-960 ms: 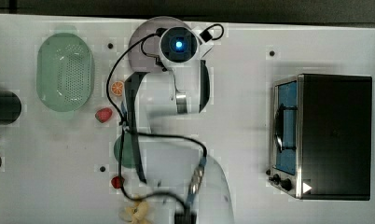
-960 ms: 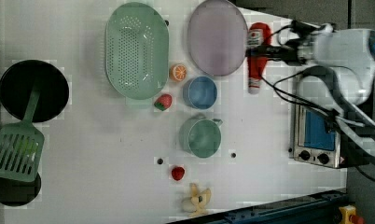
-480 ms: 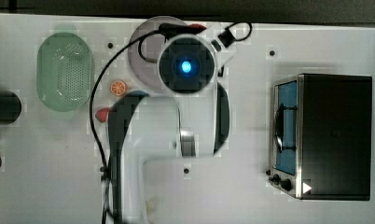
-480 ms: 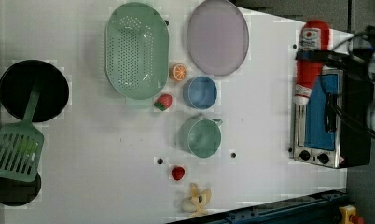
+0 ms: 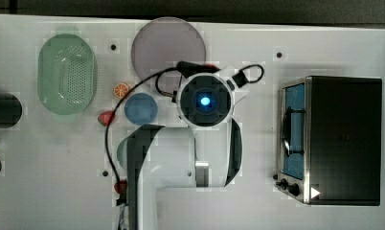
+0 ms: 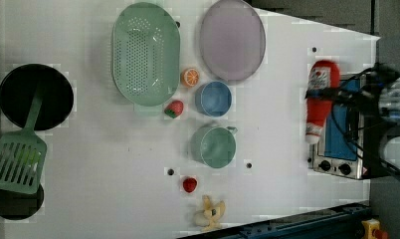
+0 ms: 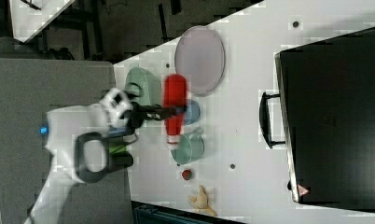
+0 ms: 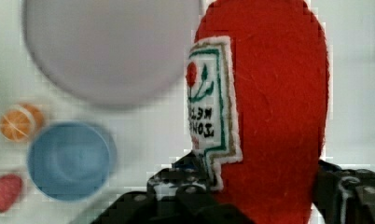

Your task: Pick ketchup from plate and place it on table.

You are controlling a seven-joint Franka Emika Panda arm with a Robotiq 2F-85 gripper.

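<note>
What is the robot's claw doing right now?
Gripper: closed on the ketchup, holding it up off the plate.

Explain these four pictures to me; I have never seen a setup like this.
The white machine is a robot arm. Three cameras off the arm watch a white table; a fourth sits on the wrist. The claw is shut on a soft red ketchup bottle, carried in the air, off the lilac plate. On the table also lie a green basket, a blue dish, a green cup, an orange slice, two strawberries, a banana, a black pan with a green spatula, and a toaster oven.
</note>
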